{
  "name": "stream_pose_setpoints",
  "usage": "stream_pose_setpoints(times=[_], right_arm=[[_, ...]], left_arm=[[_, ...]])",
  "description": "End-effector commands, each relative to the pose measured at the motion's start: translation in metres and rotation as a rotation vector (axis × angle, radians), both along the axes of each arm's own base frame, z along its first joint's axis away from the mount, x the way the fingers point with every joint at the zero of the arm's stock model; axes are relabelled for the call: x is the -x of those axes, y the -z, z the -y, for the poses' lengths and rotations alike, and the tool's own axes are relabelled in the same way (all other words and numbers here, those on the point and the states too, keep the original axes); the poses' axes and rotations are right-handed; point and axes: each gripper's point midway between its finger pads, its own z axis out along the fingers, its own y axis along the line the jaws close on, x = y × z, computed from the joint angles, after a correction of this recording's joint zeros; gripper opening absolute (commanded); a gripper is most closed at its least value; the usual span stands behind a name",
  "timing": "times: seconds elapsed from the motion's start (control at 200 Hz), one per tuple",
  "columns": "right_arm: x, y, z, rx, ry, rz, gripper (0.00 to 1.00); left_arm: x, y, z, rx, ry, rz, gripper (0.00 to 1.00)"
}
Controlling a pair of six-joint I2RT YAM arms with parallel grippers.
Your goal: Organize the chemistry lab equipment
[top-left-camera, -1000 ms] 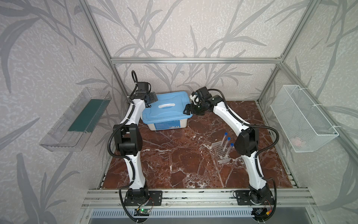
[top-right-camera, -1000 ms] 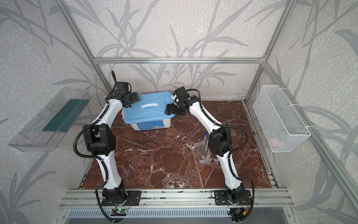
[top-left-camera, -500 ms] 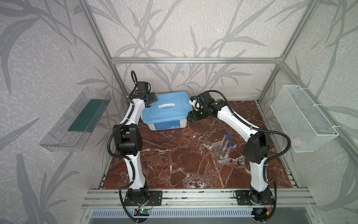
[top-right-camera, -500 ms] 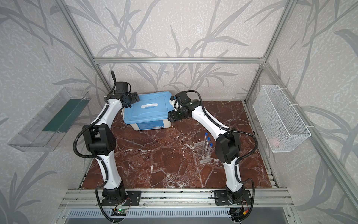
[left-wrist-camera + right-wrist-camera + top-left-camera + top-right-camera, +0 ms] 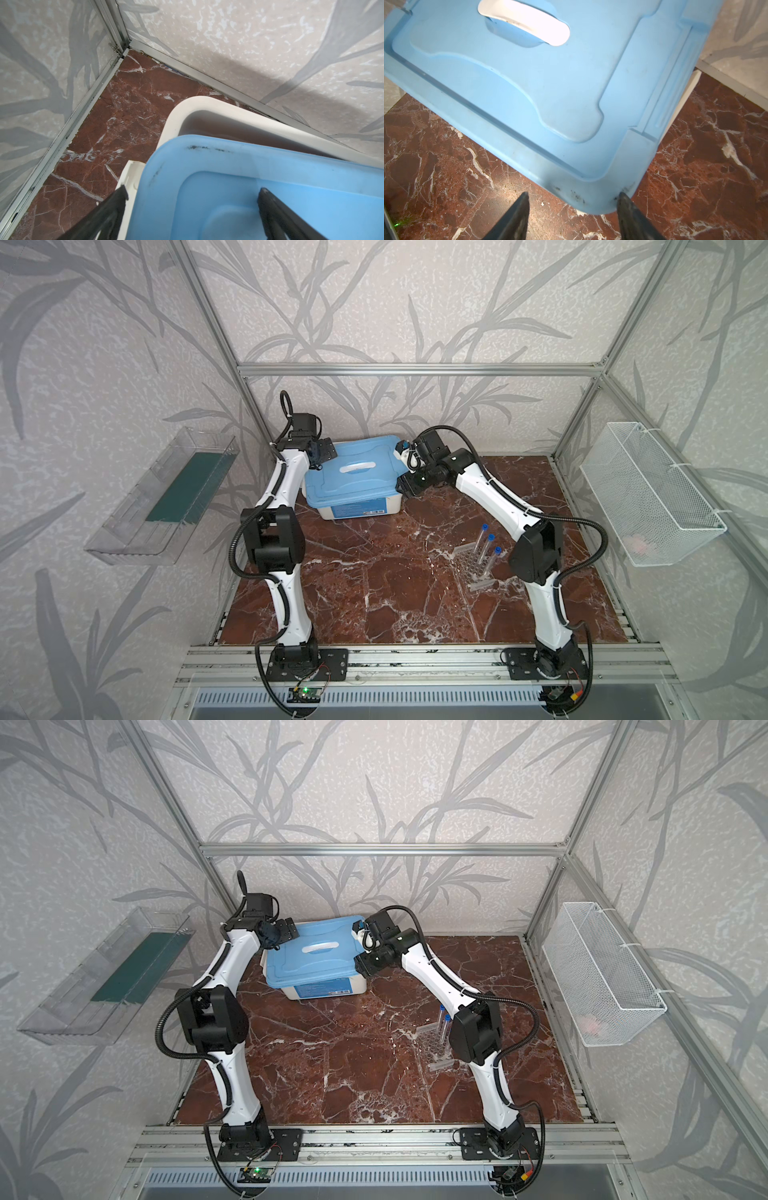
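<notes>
Tubes [image 5: 484, 549] stand racked while left gripper [image 5: 192, 190] and right gripper [image 5: 573, 194], jaws apart, straddle corners of the askew lid [image 5: 353, 483]; shifting it likely calls for clamping both first.

Bright, even, diffuse light, soft shadows (slight blur in wrist-view foregrounds).

The tub [image 5: 357, 508] stands at the back of the table [image 5: 374, 593] with its lid [image 5: 332, 485] lying on it but off its back left corner, while the rack [image 5: 471, 568], with three test tubes [image 5: 484, 545] in it, sits nearer the front on the right, well apart.
</notes>
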Motion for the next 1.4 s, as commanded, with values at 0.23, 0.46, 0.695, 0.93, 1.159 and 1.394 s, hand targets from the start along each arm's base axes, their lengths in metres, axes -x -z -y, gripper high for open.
stream_pose_setpoints(times=[0.23, 0.46, 0.695, 0.93, 1.159, 1.394], right_arm=[[-0.005, 0.022, -0.021, 0.007, 0.069, -0.102, 0.65], [-0.016, 0.026, -0.025, -0.023, 0.171, -0.143, 0.65], [-0.018, 0.037, -0.031, -0.042, 0.2, -0.179, 0.63], [-0.018, 0.039, -0.035, -0.059, 0.203, -0.193, 0.63], [-0.015, 0.016, -0.037, -0.107, 0.169, -0.177, 0.62], [-0.016, -0.026, -0.032, -0.193, 0.157, -0.136, 0.62]], left_arm=[[-0.002, -0.016, -0.009, -0.015, 0.002, 0.004, 0.99], [0.025, -0.018, -0.017, -0.086, -0.013, -0.089, 0.99], [0.055, -0.021, -0.006, -0.048, 0.018, 0.019, 0.99], [0.079, 0.025, 0.005, 0.025, 0.033, -0.03, 0.99], [0.081, 0.031, -0.013, -0.039, -0.047, -0.054, 0.81], [0.071, 0.028, -0.028, -0.103, -0.099, -0.066, 0.64]])
